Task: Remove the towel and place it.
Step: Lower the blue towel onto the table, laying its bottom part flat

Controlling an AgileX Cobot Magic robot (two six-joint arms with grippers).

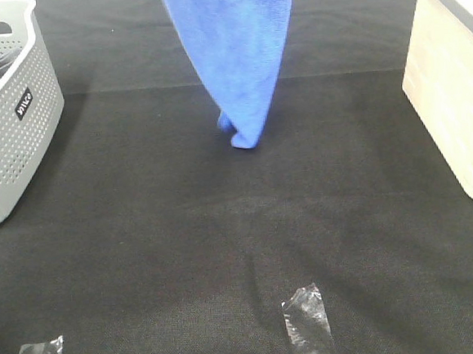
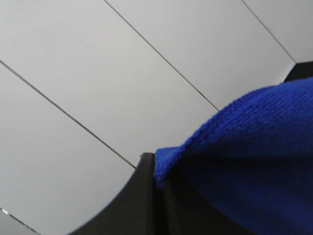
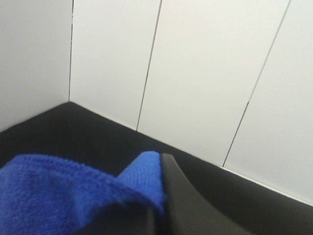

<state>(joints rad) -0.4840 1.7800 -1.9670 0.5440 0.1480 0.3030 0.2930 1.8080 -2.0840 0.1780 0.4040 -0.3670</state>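
While the towel (image 1: pixel 235 54) hangs as a narrowing blue drape over the middle of the black bench (image 1: pixel 144 258), its top runs out of the high view. Its folded lower tip sits at or above the bench surface; I cannot tell whether it touches. In the wrist views the left jaws are pressed together on one upper edge of the towel, and the right jaws pinch another bunched edge. A grey perforated basket (image 1: pixel 7 121) stands at the bench's left side, well apart from the towel, and a pale box (image 1: pixel 452 103) stands at the right.
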